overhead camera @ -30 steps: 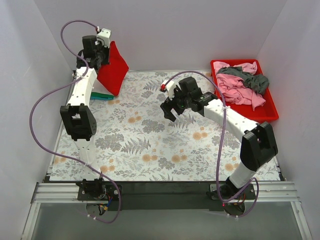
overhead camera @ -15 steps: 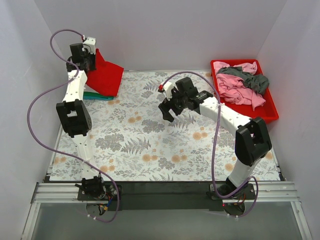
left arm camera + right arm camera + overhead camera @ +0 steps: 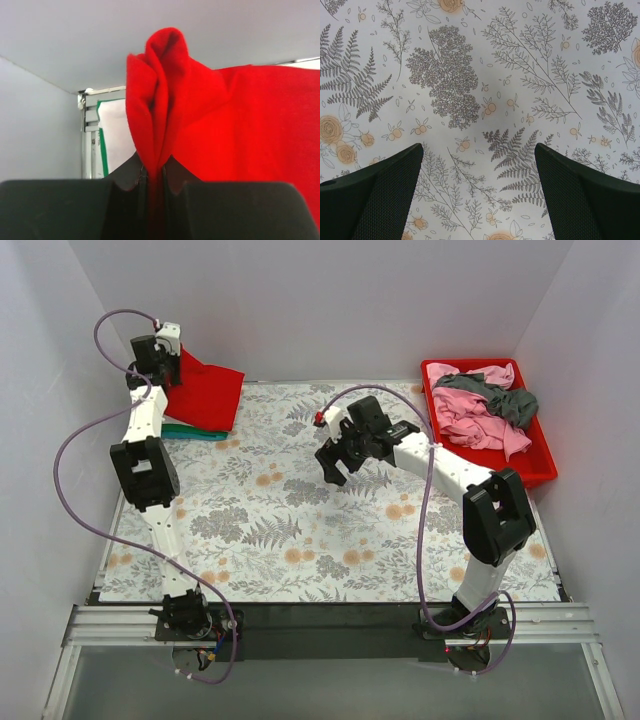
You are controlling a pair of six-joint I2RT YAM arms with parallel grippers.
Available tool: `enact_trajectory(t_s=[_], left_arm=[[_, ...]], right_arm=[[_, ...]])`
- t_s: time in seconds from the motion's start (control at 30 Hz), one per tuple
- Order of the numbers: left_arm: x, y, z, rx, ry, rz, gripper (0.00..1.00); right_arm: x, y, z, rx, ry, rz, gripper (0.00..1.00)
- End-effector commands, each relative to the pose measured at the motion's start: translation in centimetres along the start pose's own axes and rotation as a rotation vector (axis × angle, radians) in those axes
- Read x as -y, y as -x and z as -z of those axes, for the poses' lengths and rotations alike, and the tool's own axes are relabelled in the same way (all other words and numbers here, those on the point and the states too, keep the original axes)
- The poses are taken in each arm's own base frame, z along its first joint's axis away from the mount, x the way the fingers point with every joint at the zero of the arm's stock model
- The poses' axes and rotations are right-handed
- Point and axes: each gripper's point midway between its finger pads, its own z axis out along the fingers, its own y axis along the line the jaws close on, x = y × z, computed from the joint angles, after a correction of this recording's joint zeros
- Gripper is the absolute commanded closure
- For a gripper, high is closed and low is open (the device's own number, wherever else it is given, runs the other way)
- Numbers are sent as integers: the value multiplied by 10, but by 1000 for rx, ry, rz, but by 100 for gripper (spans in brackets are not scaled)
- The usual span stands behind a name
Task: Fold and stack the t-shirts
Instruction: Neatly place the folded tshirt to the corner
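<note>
top external view has the left pincer (image 3: 160, 350) raised at the far left corner, clenched on a bunched fold of the red shirt (image 3: 207, 392). the shirt hangs from it over the far left of the desk (image 3: 300, 530); whether its lower edge touches down is unclear. a green shirt (image 3: 190, 432) peeks out just beneath. left wrist view shows the red cloth pinched tight between the jaws. the right pincer (image 3: 335, 462) hovers released over the middle of the desk, holding nothing. a pink shirt (image 3: 470, 420) and a grey shirt (image 3: 508, 400) lie heaped in the tray (image 3: 545, 468) at the far right.

the step looks like laying the folded red shirt on the stack. the left arm should probably lower it slowly onto the green shirt so the cloth drapes flat rather than crumpling. the right pincer would do best to leave the red shirt alone and go to the tray for the next one. the bunched grip could leave a twist, so that needs smoothing, and the green shirt should not get dragged along.
</note>
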Motion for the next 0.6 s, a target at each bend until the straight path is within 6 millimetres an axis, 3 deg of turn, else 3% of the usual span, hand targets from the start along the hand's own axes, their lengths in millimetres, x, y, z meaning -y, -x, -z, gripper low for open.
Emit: enact_trajectory(t_s=[0.0, 0.1, 0.13, 0.23, 0.27, 0.33, 0.43, 0.47, 0.5, 0.57], left_arm=[[-35, 4, -4, 32, 107, -16, 100], [-61, -6, -8, 14, 182, -11, 75], [-69, -10, -8, 5, 204, -13, 59], [-86, -17, -5, -16, 257, -29, 36], [-92, -10, 1, -3, 271, -25, 29], [-102, 5, 11, 29, 293, -9, 26], [-113, 52, 45, 120, 316, 28, 23], [-112, 61, 53, 137, 308, 37, 22], [-105, 83, 72, 181, 273, 51, 20], [-89, 92, 86, 169, 219, 81, 18]], right_arm=[[0, 25, 5, 53, 5, -4, 2], [0, 29, 7, 65, 18, -18, 2], [0, 30, 8, 66, 20, -17, 1], [5, 36, 20, 94, 15, -33, 2], [10, 37, 25, 103, 6, -41, 1], [13, 41, 37, 128, 0, -50, 2], [22, 39, 58, 155, -34, -66, 2], [25, 37, 64, 161, -40, -73, 1], [32, 35, 72, 173, -55, -86, 2], [42, 31, 91, 198, -81, -118, 2]])
